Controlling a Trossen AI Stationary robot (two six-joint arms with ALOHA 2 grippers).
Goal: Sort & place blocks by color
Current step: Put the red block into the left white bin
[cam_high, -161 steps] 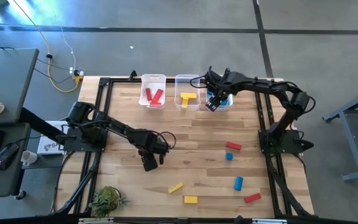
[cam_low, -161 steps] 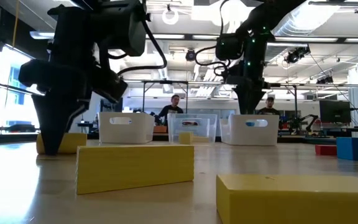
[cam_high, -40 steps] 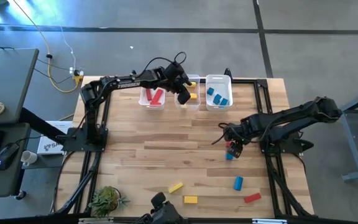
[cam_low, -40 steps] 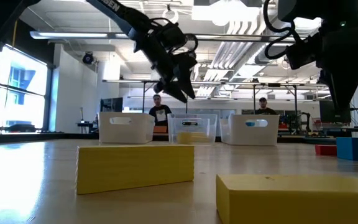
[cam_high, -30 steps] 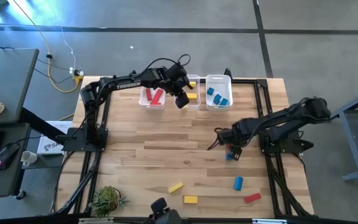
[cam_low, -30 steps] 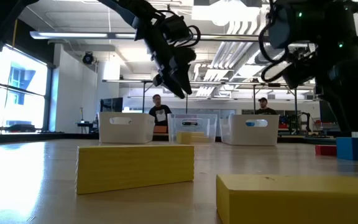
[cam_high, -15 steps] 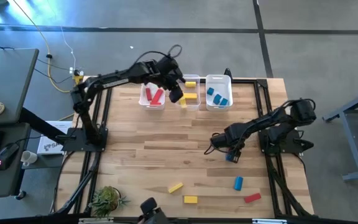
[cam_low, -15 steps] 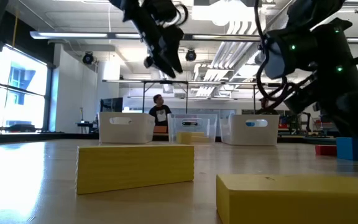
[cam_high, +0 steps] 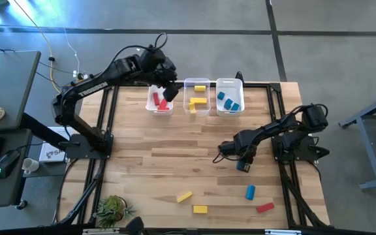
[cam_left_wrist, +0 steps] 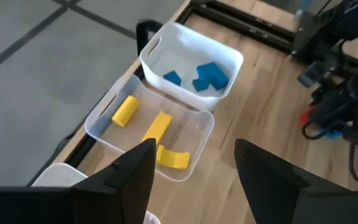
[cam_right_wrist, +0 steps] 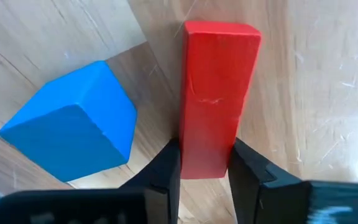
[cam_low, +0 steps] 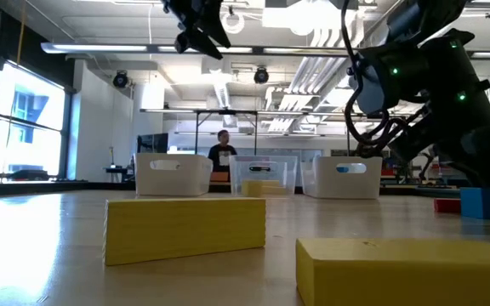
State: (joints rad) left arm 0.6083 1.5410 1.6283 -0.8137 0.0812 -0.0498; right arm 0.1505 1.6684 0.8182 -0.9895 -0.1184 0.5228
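My right gripper low on table, fingers either side of red rectangular wooden bar, seemingly clamped for lift, blue cube beside. Left gripper spread, empty, above clear white-rimmed bins.

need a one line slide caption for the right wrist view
Right gripper closes its fingers around a red bar block lying on the wooden table, with a blue cube right beside it.
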